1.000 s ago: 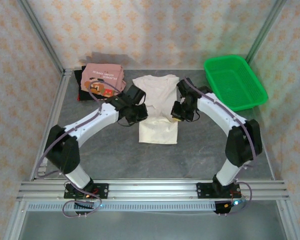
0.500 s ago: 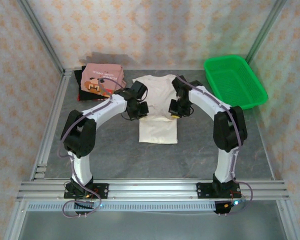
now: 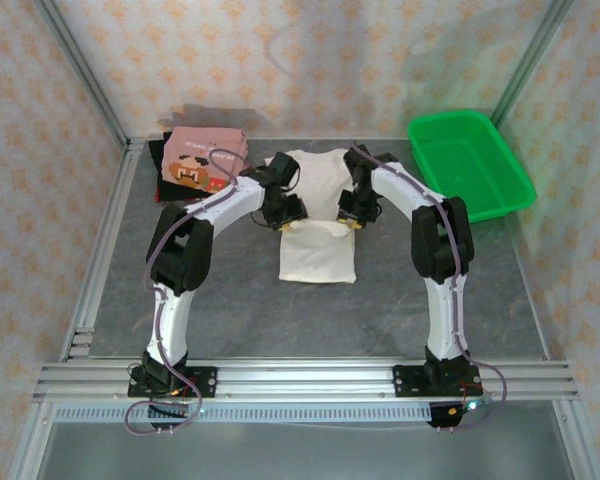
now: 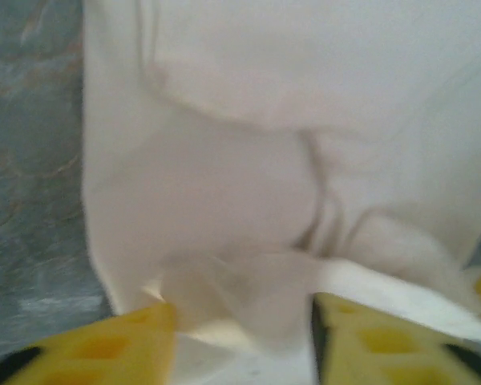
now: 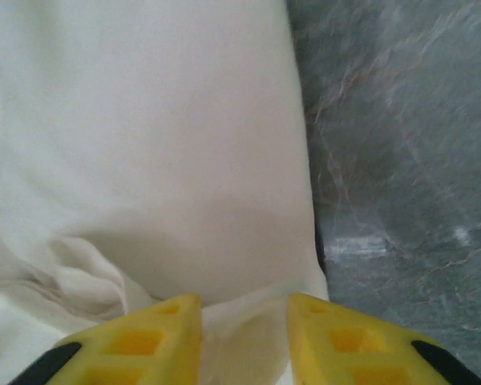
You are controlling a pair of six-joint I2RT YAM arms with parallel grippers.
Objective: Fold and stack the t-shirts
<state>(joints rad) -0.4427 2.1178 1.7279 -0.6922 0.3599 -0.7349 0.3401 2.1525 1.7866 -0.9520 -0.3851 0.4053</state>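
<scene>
The left pincer stands fairly wide with loose cloth bunched between its fingers. The right pincer is narrower, astride a folded edge. Both sit on the off-white t-shirt mid-tabletop, seemingly setting a crosswise fold. The pink t-shirt stack lies far-left, with bare room nearer.

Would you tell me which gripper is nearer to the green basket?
Right. The right gripper is over the off-white t-shirt on the side toward the green basket; the left gripper, on the opposite side.
</scene>
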